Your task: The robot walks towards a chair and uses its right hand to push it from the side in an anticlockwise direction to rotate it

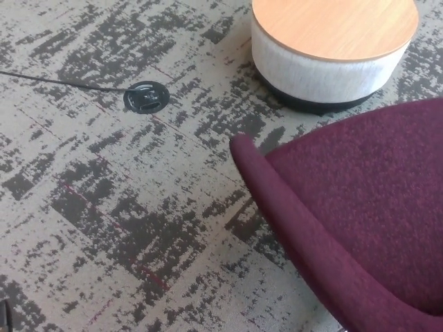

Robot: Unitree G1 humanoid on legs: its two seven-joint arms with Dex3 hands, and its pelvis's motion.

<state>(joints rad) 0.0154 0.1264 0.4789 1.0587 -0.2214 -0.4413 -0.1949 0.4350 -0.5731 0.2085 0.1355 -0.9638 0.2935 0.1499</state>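
Honestly there was nothing readable anywhere: no label or logo on the purple chair [367, 207], none on the round worktop [332, 28] far right, none on the floor socket [145, 97].

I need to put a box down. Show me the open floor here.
Widest free patch: carpet left of the purple chair, below the black floor socket and its cable. Crowded: the narrow strip between chair and round table.
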